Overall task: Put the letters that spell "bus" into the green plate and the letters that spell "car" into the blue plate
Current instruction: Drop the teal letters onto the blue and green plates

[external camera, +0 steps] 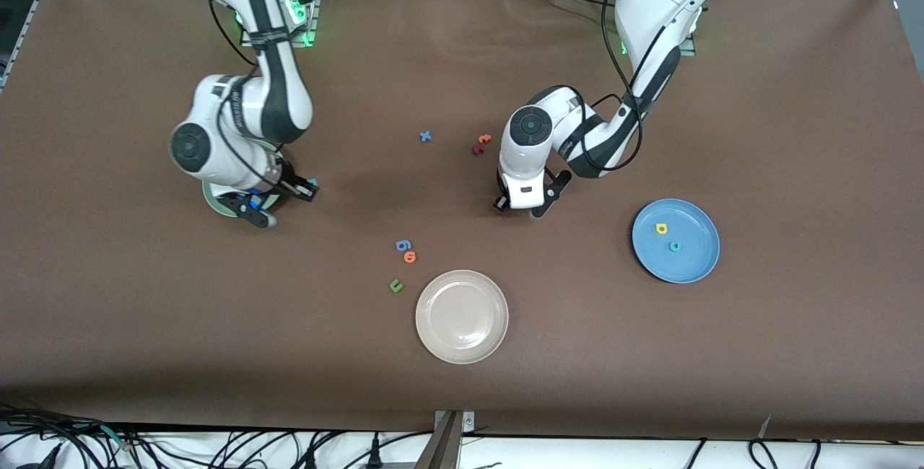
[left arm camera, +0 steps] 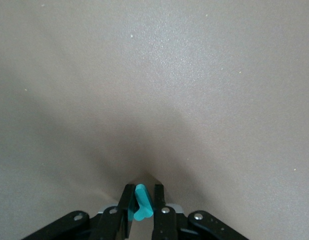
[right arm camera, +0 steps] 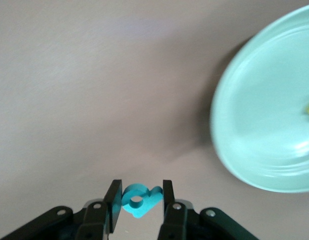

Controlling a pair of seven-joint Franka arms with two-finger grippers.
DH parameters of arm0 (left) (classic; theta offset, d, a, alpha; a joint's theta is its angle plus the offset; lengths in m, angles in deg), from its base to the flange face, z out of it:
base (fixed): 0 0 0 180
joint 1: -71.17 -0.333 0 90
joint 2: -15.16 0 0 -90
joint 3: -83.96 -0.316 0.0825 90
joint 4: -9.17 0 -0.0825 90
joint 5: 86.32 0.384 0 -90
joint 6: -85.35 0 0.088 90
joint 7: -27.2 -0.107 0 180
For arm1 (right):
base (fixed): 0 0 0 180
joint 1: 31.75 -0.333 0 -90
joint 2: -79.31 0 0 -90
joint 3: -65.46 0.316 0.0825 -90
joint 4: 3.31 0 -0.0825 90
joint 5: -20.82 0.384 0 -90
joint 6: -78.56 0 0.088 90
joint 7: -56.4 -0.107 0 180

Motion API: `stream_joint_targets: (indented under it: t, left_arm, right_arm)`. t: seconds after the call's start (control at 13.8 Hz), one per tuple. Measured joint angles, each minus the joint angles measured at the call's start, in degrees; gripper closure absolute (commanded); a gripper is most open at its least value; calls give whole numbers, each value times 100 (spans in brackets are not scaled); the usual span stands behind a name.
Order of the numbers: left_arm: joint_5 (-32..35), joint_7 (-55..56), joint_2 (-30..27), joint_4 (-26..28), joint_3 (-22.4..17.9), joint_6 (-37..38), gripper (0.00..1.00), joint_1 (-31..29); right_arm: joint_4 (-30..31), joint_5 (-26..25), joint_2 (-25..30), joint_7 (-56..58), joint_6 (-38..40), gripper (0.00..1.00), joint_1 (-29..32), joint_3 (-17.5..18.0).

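Facing the arms: blue plate (external camera: 676, 241) carries a yellow "a" (external camera: 661, 228) and teal "c" (external camera: 675, 246); cream plate (external camera: 462, 317) sits nearest the camera. Left wrist: left gripper (left arm camera: 141, 202) pinches a thin teal foam "r" (left arm camera: 141, 204) against matte brown table (left arm camera: 194, 90). Right wrist: right gripper (right arm camera: 138, 199) clamps the teal "b" (right arm camera: 139, 198) beside the glossy green plate (right arm camera: 259, 120).

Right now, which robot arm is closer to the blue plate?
The left one. The left end effector is low over the table beside the blue plate, gripping a teal letter. The right end effector is by the green plate, much farther away.
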State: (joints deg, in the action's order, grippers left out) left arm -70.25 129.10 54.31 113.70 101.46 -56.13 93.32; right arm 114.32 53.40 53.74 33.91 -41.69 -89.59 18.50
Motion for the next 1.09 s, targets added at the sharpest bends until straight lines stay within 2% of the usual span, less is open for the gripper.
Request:
stream_joint_targets:
  t: [0.22, 0.36, 0.58, 0.87, 0.94, 1.02, 1.09]
  left_arm:
    - [1, -1, -2, -3, 2, 17, 88, 0]
    - [2, -3, -2, -11, 1, 48, 92, 0]
    - [3, -4, -2, -14, 1, 58, 100, 0]
    - [4, -160, 2, -157, -30, 504, 100, -8]
    - [4, -258, 4, -253, -38, 690, 100, -19]
    - [4, -314, 5, -339, -40, 816, 100, -33]
    - [4, -340, 6, -417, -43, 894, 100, -50]
  right_arm:
    - [55, -425, 0, 50, 288, 91, 8, -432]
    - [204, -474, -34, 172, 334, 91, 15, -602]
    - [526, -475, -121, 214, 324, 91, 17, -629]
    - [705, -475, -399, 247, 122, 88, 13, -624]
    - [720, -475, -465, 265, 5, 83, 12, -623]
    - [729, -475, -526, 280, -88, 72, 12, -620]
    - [732, -475, -572, 285, -131, 36, 11, -617]
